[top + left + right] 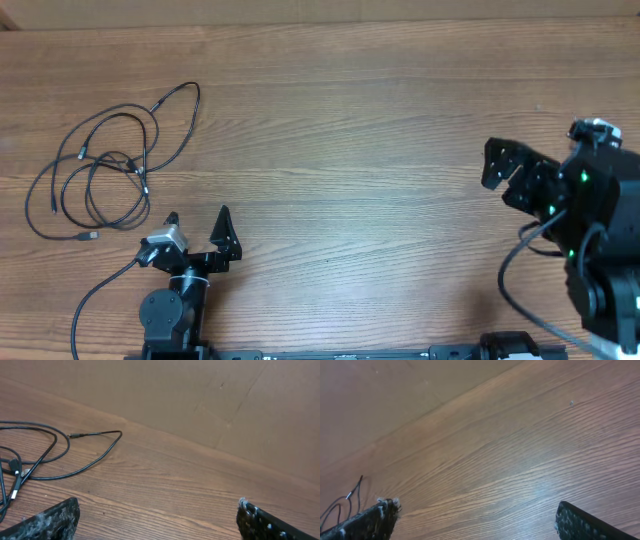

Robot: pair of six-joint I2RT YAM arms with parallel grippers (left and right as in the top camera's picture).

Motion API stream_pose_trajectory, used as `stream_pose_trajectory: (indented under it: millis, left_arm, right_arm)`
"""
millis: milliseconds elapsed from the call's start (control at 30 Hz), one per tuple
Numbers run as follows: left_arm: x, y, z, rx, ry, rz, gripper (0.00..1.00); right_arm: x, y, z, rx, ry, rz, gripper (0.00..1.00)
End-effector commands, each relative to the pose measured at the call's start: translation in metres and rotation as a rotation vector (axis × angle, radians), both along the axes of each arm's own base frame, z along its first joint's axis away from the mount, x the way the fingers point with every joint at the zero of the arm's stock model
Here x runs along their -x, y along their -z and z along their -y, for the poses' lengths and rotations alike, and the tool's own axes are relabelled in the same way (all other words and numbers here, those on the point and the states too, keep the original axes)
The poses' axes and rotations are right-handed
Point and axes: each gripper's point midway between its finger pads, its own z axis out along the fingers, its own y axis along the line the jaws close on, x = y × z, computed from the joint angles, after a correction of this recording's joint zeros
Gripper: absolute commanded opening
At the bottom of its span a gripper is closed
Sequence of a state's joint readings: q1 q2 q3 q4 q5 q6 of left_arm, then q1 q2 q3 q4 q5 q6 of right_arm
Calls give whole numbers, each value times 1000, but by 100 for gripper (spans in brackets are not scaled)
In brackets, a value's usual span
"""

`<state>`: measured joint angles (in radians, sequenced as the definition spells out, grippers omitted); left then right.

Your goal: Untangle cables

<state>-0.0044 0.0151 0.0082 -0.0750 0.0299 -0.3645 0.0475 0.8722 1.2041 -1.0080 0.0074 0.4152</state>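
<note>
- The table (380, 120) is brown wood-grain laminate, the grain running left to right in the overhead view; most of its top is bare.
- A soft glare lies on the table (535, 485) in the right wrist view, and a small dark speck shows further up the boards.
- Beyond the table's far edge stands a plain brown panel (225, 400), matte, crossed by a few faint seam lines; the right wrist view shows the same panel (380, 395) meeting the table along a straight line.
- The cables (110, 165) lie on the table at the far left, thin black cords in overlapping loops, one long loop reaching out toward the back and small plugs showing at several ends.
- In the left wrist view the cables (95, 434) lie flat to the left, crossing one another; in the right wrist view only a sliver of cables (352, 492) shows at the lower left edge.
- The left fingers (223, 228) are spread wide, holding nothing, just to the right of the cables and apart from them; their worn black pads (50, 520) frame bare table.
- The right fingers (500, 155) are also spread wide and hold nothing, at the table's right side, well apart from the cables.
</note>
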Motion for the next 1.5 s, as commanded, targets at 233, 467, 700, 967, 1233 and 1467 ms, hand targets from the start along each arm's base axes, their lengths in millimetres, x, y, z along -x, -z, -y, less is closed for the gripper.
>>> stream_pose_trajectory:
  millis: [233, 467, 700, 967, 1233, 1467]
  left_arm:
    - [0, 0, 0, 6, 3, 6, 100]
    - [0, 0, 0, 6, 3, 5, 99]
    - [0, 0, 0, 6, 3, 5, 100]
    - [0, 0, 0, 6, 3, 5, 99]
    - [0, 0, 0, 6, 3, 5, 99]
    - [0, 0, 0, 6, 3, 5, 99]
  right_arm:
    - [50, 9, 3, -1, 0, 110, 100]
    - [74, 45, 4, -2, 0, 127, 100]
    - [87, 79, 4, -2, 0, 132, 100]
    - [95, 115, 5, -3, 1, 143, 100]
    - [101, 132, 5, -4, 1, 164, 100]
    - [98, 158, 5, 0, 1, 95, 100]
